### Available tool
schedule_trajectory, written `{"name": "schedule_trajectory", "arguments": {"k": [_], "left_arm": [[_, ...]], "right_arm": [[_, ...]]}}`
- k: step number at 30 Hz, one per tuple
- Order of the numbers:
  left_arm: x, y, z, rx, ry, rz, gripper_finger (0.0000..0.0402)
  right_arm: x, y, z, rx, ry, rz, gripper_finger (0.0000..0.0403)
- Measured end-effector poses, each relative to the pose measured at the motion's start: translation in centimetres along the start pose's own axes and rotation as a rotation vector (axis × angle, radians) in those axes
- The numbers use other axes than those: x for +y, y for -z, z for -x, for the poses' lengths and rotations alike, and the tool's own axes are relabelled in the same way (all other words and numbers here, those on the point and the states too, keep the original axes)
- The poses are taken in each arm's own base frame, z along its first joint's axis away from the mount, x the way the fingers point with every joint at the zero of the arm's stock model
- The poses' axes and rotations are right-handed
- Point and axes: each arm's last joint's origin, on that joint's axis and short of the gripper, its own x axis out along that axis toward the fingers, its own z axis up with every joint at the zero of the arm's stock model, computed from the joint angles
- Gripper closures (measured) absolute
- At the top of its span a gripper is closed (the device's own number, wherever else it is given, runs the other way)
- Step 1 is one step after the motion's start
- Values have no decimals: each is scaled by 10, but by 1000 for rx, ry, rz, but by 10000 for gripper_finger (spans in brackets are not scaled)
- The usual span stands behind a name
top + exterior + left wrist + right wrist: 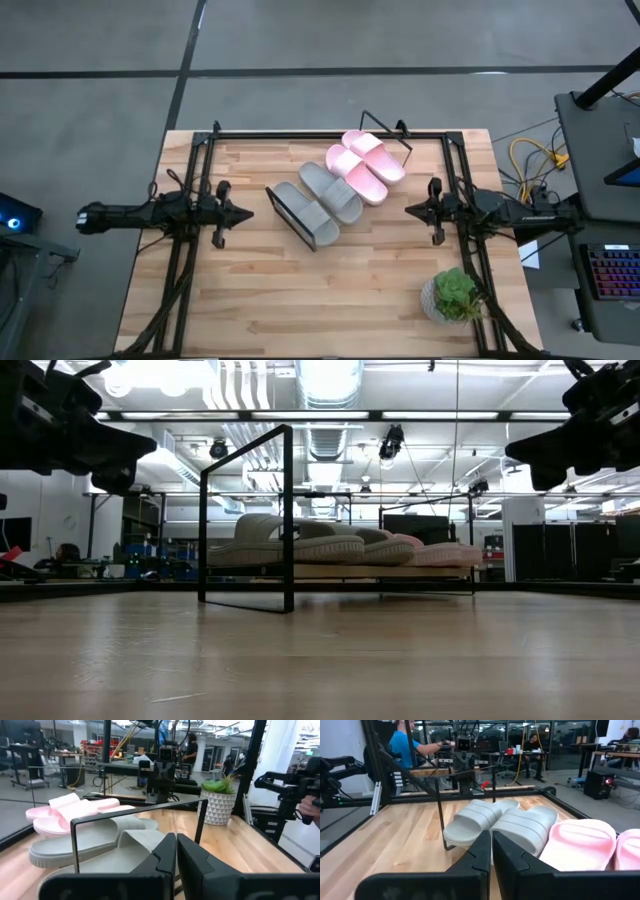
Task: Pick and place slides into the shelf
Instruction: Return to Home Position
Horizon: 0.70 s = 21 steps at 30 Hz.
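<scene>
All four slides lie side by side on the shelf (380,571), soles down on its slanted board, at the table's middle. The two grey slides (305,212) (337,190) are on its left half and the two pink slides (357,176) (376,155) on its right half. The shelf's black wire frame (287,510) stands up at the grey end. My left gripper (246,212) hovers shut to the left of the shelf, pointing at the grey slides (95,840). My right gripper (409,210) hovers shut to the right of it, facing the pink slides (580,842). Neither touches anything.
A small green plant in a white pot (452,297) stands near the table's near right corner. Black rails (300,133) run along the table's far and side edges. Bare wood (300,300) lies between the shelf and the near edge. People (402,745) are in the room beyond.
</scene>
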Motion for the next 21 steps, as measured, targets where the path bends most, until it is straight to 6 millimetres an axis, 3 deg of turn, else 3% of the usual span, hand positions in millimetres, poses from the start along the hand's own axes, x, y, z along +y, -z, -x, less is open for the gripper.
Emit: {"name": "schedule_trajectory", "arguments": {"k": [21], "left_arm": [[0, 2, -2, 25, 3, -47, 402]], "right_arm": [[1, 1, 0, 7, -31, -18, 394]]}}
